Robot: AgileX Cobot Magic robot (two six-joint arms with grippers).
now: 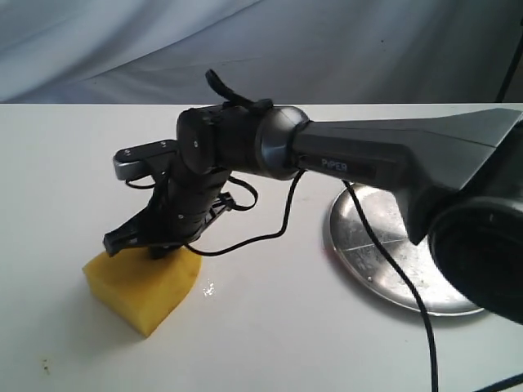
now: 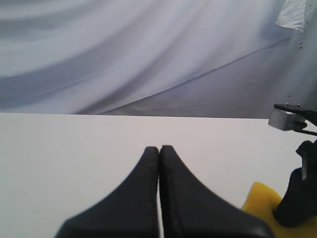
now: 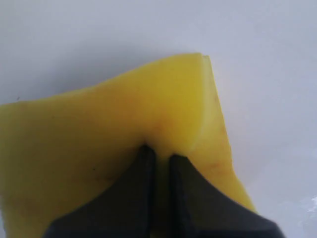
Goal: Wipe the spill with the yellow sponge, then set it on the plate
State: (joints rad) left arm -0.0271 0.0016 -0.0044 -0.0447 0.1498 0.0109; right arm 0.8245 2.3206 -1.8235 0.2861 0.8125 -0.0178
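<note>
Your right pincer (image 3: 158,151) is squeezed tight on the yellow sponge (image 1: 140,287) — its two black fingers (image 3: 143,171) are nearly together, and the soft foam bulges up around them. The sponge sits on the white table (image 1: 286,335), right under the pincer. Your left pincer (image 2: 159,154) is closed too, finger against finger, with nothing in it, and a corner of the sponge is close by.

I think you are in the wiping step. I cannot see the spill anywhere; it may be under the sponge, or soaked up. Only some tiny shiny drops (image 1: 209,288) lie just beside the sponge. The plate (image 1: 364,249) is well apart, on the right of the exterior view.

Next you will likely need to lift the sponge without loosening the squeeze — carry it over the plate, then open up.
</note>
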